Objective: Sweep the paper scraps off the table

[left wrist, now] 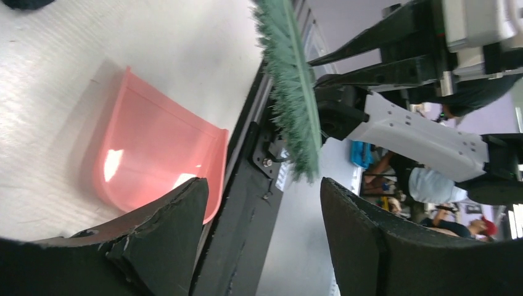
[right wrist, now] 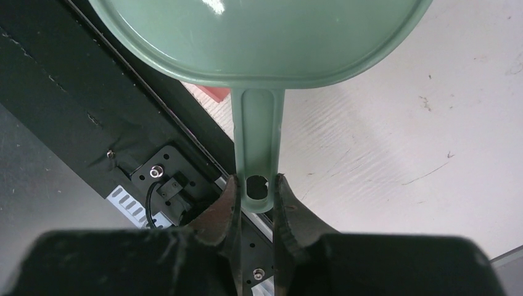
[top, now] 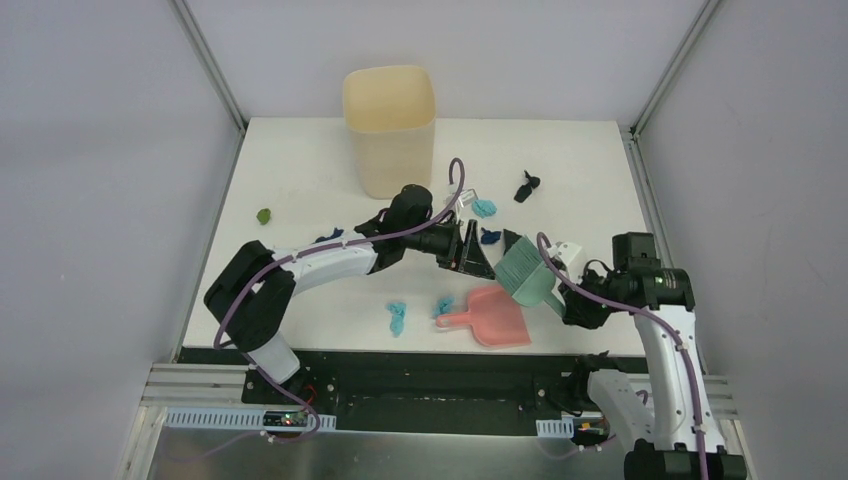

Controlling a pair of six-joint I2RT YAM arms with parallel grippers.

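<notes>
While left (left wrist: 262,203) gapes, right (right wrist: 254,185) clamps brush (right wrist: 259,43).

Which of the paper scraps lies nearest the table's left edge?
The small green crumpled paper wad, alone by the white table's left edge. It is the only green one; the nearest other, a navy wad, lies further right.

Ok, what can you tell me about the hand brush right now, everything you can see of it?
The hand brush is glossy sage-green plastic, with a broad oval back, a flat narrow handle with a hanging hole at its end, and a dense fringe of green bristles. The right gripper is shut on the handle's end, at the hole. The brush is tilted beside the far right corner of the pink dustpan. Whether its bristles touch the table is unclear.
</notes>
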